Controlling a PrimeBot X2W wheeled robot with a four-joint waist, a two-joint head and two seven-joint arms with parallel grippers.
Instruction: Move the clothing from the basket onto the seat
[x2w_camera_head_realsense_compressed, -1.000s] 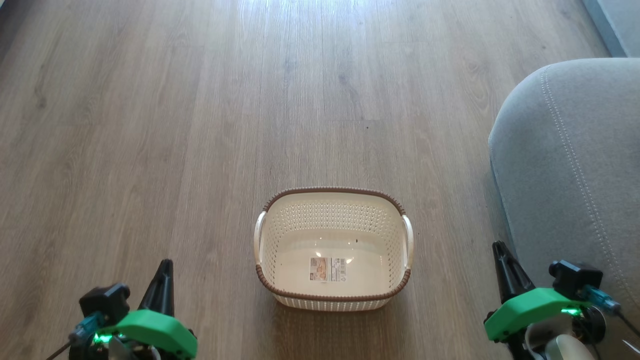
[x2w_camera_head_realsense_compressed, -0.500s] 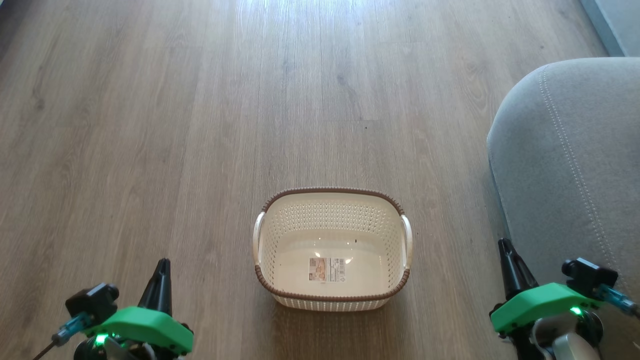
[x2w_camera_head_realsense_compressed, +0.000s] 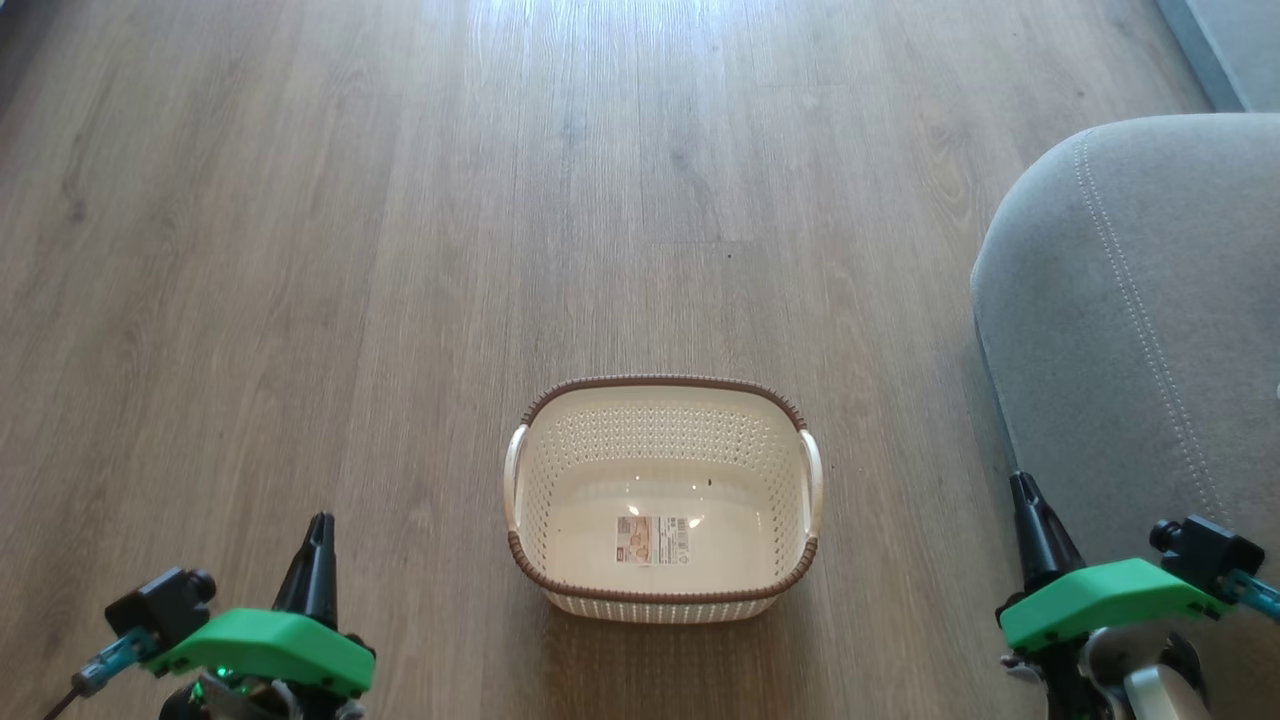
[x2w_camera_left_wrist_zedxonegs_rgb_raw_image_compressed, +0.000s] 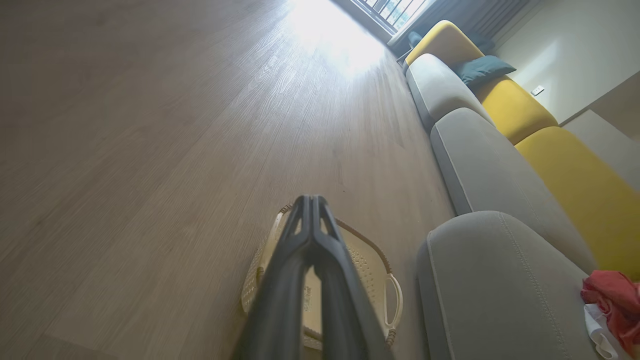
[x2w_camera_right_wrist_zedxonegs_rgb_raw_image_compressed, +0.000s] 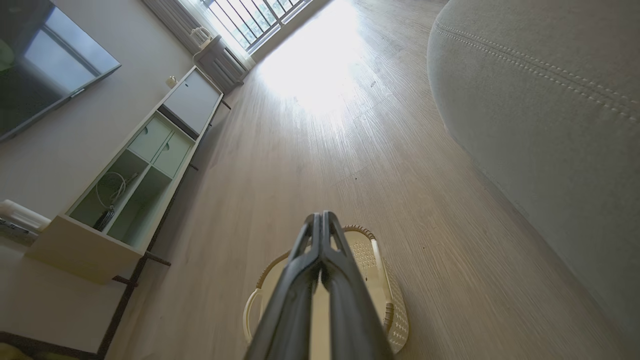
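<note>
The cream basket (x2w_camera_head_realsense_compressed: 662, 383) with its brown rim stands on the floor, and nothing but a label sticker (x2w_camera_head_realsense_compressed: 655, 539) lies inside it. The grey seat (x2w_camera_head_realsense_compressed: 1150, 300) is at the right. Red clothing (x2w_camera_left_wrist_zedxonegs_rgb_raw_image_compressed: 614, 299) with white trim rests on the seat at the far right edge of the left wrist view. My left gripper (x2w_camera_head_realsense_compressed: 320, 530) hovers to the basket's lower left, shut and holding nothing. My right gripper (x2w_camera_head_realsense_compressed: 1022, 490) is between the basket and the seat, also shut and holding nothing. In the wrist views the shut left gripper (x2w_camera_left_wrist_zedxonegs_rgb_raw_image_compressed: 310, 201) and right gripper (x2w_camera_right_wrist_zedxonegs_rgb_raw_image_compressed: 320, 217) partly cover the basket (x2w_camera_left_wrist_zedxonegs_rgb_raw_image_compressed: 372, 260) (x2w_camera_right_wrist_zedxonegs_rgb_raw_image_compressed: 387, 290).
Wood floor (x2w_camera_head_realsense_compressed: 400, 250) stretches ahead and to the left. A row of grey and yellow sofa cushions (x2w_camera_left_wrist_zedxonegs_rgb_raw_image_compressed: 505, 105) runs beyond the seat. A pale open shelf unit (x2w_camera_right_wrist_zedxonegs_rgb_raw_image_compressed: 125, 190) and a dark screen (x2w_camera_right_wrist_zedxonegs_rgb_raw_image_compressed: 40, 60) line the opposite wall.
Both grippers have drifted slightly outward in the head view. The whole picture has shifted a little to the left. The basket has stayed put.
</note>
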